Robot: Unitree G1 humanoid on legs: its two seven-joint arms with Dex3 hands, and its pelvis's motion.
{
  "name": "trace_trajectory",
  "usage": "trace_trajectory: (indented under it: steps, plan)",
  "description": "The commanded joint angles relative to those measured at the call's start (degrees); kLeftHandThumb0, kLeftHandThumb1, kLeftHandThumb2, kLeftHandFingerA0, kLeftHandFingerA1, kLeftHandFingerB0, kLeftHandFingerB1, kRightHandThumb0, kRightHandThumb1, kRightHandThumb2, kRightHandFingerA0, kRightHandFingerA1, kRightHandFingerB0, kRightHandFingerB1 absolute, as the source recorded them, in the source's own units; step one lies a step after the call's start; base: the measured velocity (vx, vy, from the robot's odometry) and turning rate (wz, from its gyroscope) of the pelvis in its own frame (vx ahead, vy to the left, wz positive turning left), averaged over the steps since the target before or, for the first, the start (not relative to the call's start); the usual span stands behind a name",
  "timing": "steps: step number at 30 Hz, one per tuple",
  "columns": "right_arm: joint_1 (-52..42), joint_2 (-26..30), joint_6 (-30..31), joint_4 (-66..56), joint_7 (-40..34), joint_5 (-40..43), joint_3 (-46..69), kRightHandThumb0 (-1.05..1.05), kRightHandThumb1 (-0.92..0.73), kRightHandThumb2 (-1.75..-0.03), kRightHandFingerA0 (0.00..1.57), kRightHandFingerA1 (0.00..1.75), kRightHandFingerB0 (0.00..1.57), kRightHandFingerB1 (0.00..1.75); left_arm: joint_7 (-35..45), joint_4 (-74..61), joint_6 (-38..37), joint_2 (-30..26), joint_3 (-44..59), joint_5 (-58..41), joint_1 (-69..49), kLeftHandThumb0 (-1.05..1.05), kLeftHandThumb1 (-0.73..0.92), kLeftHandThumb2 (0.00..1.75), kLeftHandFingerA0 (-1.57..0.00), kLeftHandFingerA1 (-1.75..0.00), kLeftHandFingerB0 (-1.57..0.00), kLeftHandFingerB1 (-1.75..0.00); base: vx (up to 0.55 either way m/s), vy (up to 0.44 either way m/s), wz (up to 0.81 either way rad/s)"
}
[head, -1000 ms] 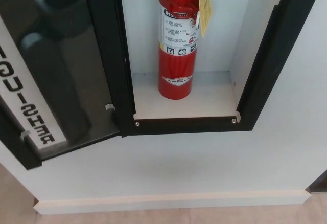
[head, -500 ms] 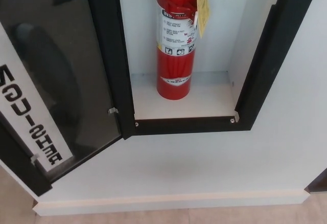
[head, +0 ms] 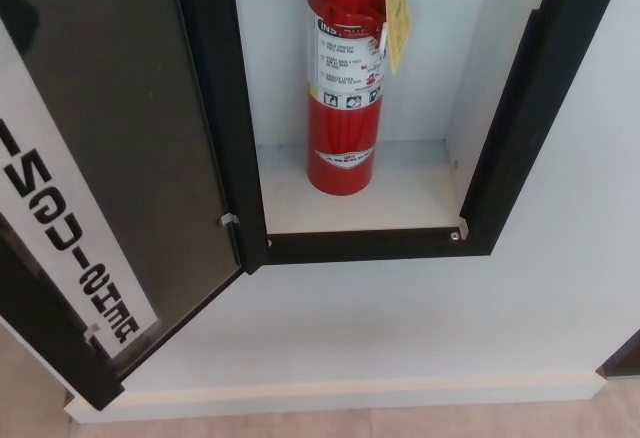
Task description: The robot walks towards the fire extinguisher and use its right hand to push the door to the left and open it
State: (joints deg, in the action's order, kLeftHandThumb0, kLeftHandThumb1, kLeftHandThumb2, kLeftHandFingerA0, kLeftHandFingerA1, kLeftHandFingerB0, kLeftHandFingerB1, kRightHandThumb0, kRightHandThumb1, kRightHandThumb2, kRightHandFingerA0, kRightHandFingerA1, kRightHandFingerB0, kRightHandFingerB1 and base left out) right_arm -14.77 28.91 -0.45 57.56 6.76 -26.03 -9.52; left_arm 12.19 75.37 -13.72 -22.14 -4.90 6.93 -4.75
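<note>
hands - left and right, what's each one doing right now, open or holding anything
Left hand: not in view, so its state cannot be told.
Right hand: not in view either; nothing touches the open door.

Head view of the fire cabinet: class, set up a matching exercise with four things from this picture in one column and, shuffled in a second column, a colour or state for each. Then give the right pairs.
Column 1:
1. extinguisher
2. door
3. tag
4. shelf

Column 2:
A. yellow, hanging beside the label
B. swung open to the left, dark glass
C. red, standing upright
D. white, bearing the cylinder

Pairs: 1-C, 2-B, 3-A, 4-D
</note>
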Motion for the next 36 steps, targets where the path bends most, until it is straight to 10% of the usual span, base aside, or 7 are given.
trace_trajectory:
  steps: [1,6,7,29,32,33,36]
  plan:
    - [1.96,-0.35,-10.35,4.56,-8.15,1.82,1.09,-0.70,-0.49,-0.85,0.04,0.50,0.04,0.37,-5.28,0.60,2.03,-0.99,-5.82,7.79,-0.25,-0.62,0.41,0.79,-0.33,-0.56,-0.45,-0.49,0.00,0.000,0.00]
    - [2.68,-0.70,-12.76,7.61,-8.98,2.22,0.85,-0.66,-0.65,-0.60,0.09,0.42,0.07,0.30,-5.05,0.11,0.91,-0.88,-5.85,6.13,-0.70,-0.58,0.50,0.56,-0.40,-0.55,-0.57,-0.38,0.00,0.000,0.00]
    - [2.58,-0.68,-13.20,7.77,-9.06,2.30,0.84,-0.66,-0.45,-0.87,0.04,0.51,0.00,0.38,-4.98,-0.04,0.80,-0.89,-5.88,6.12,-0.85,-0.58,0.51,0.56,-0.47,-0.58,-0.55,-0.39,0.00,0.000,0.00]
    - [4.06,-0.82,-15.86,11.68,-10.55,2.68,-0.80,-0.72,-0.46,-0.86,0.04,0.50,0.00,0.35,-5.95,0.21,1.37,-0.63,-5.74,7.70,-0.74,-0.59,0.52,0.56,-0.41,-0.54,-0.48,-0.36,0.00,0.000,0.00]
    - [4.21,-0.67,-15.77,11.88,-9.91,3.10,-0.74,-0.67,-0.64,-0.61,0.08,0.42,0.07,0.28,-6.62,-0.10,2.18,-0.57,-6.76,8.71,-0.42,-0.62,0.53,0.57,-0.37,-0.53,-0.40,-0.35,0.00,0.000,0.00]
    - [4.22,-0.62,-15.96,11.92,-10.09,3.07,-0.77,-0.72,-0.45,-0.86,0.05,0.51,0.00,0.34,-6.55,0.02,2.16,-0.47,-6.63,8.56,-0.40,-0.68,0.43,0.82,-0.40,-0.60,-0.34,-0.45,0.00,0.000,0.00]
    - [4.31,-0.60,-16.56,12.18,-10.28,3.34,-0.62,-0.70,-0.46,-0.86,0.01,0.50,0.00,0.35,-5.75,0.21,2.06,-0.24,-5.71,7.69,-0.39,-0.62,0.50,0.57,-0.39,-0.53,-0.44,-0.36,0.00,0.000,0.00]
